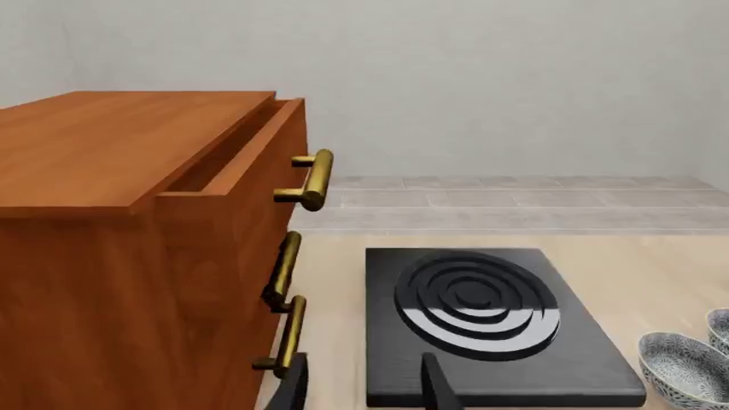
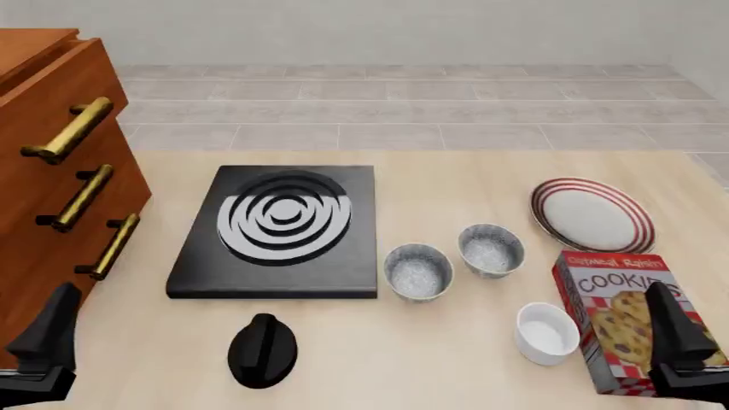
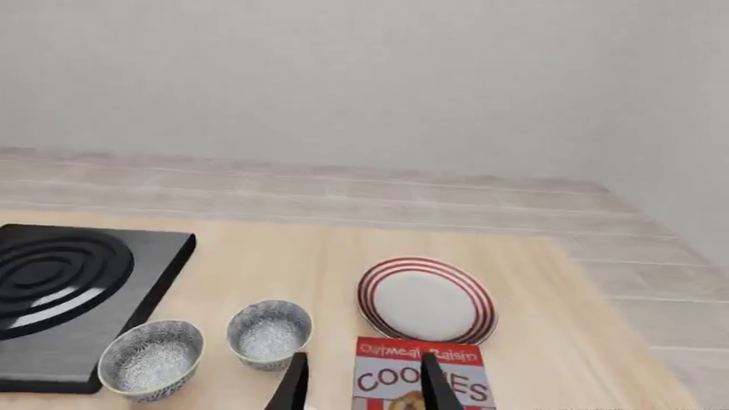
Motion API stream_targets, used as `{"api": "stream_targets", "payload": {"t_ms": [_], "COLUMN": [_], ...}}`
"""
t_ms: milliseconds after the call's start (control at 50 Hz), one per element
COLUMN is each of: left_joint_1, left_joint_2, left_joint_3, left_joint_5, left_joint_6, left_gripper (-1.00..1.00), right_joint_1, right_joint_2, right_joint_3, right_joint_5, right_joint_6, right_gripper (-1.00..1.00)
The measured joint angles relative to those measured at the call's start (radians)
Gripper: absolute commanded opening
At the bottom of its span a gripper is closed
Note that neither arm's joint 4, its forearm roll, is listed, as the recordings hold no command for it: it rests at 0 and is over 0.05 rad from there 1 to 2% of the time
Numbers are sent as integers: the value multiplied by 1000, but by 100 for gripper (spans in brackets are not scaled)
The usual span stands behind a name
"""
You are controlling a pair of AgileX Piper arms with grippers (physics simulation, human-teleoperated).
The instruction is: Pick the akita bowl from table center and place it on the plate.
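**Two matching bowls at table centre, both arms held back**

Only the front view shows the whole table: the bowl (image 2: 418,271) sits upright, mouth up, just right of the stove plate (image 2: 279,229), with its twin bowl (image 2: 491,249) close beside it on the right and slightly farther back. Being round, it has no long axis. The plate (image 2: 592,214) lies flat near the table's right edge, past the twin, with bare wood between them. A small white bowl (image 2: 547,332) and a cookie box (image 2: 621,318) stand nearer the arms, and a black knob (image 2: 263,349) lies below the stove plate.

The left wrist view shows the wooden cabinet (image 1: 125,248) with its top drawer pulled out.

The left gripper (image 2: 46,342) and right gripper (image 2: 674,342) hang at the near corners, fingers spread and empty, well apart from every bowl.
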Motion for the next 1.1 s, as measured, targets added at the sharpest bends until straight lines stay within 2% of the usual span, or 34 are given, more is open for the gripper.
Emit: {"api": "stream_targets", "payload": {"t_ms": [220, 440, 740, 1100], "left_joint_1": [0, 0, 0, 0], "left_joint_2": [7, 9, 8, 9], "left_joint_3": [-1, -1, -2, -2], "left_joint_5": [-5, -7, -5, -6], "left_joint_6": [0, 0, 0, 0], "left_gripper": [100, 100, 100, 100], "right_joint_1": [10, 9, 14, 158], "right_joint_2": [12, 37, 81, 346], "right_joint_3": [-1, -30, -138, -299], "right_joint_5": [-11, -6, 69, 93], "right_joint_6": [54, 63, 34, -40], "right_gripper": [100, 100, 100, 100]}}
